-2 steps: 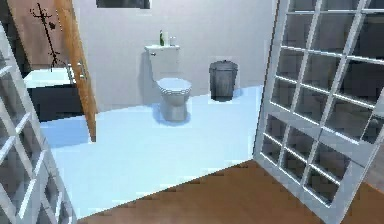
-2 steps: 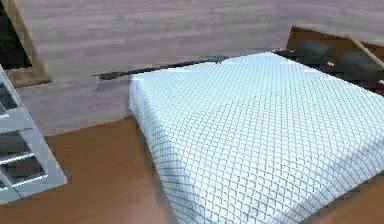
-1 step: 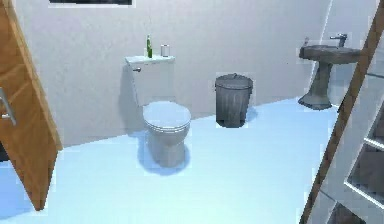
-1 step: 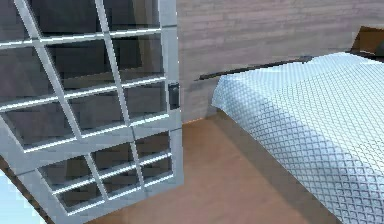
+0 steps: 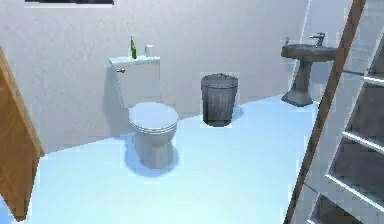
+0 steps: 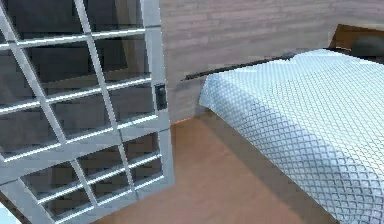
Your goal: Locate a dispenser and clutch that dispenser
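Green dispenser bottle [image 5: 132, 47] stands upright on toilet tank [image 5: 137, 82], upper-middle of forward view, small white object [image 5: 149, 50] just beside it. Grey bin [image 5: 219, 98] right of toilet, pedestal sink [image 5: 304, 60] upper right. Gripper state: can't tell.

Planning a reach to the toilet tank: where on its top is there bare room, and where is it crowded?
The tank lid is bare at its end on the forward view's left, up to the green bottle. From the bottle rightward it is crowded: a small white thing stands close beside it.
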You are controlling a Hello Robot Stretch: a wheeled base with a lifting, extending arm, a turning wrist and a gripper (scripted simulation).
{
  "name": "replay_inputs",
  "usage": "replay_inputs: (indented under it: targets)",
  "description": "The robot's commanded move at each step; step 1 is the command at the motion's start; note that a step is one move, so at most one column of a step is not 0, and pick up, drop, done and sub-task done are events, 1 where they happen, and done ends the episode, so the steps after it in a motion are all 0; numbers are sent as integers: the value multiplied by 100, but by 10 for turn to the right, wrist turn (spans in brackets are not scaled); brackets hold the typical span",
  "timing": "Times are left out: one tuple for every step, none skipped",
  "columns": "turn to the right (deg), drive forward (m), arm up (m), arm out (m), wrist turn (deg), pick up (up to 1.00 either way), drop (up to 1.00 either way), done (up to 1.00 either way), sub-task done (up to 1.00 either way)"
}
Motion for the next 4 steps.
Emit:
replay_inputs:
  targets:
    - [0, 75, 0, 0, 0, 0, 0, 0, 0]
    - [270, 0, 0, 0, 0, 0, 0, 0, 0]
    - [0, 55, 0, 0, 0, 0, 0, 0, 0]
    - [180, 0, 0, 0, 0, 0, 0, 0, 0]
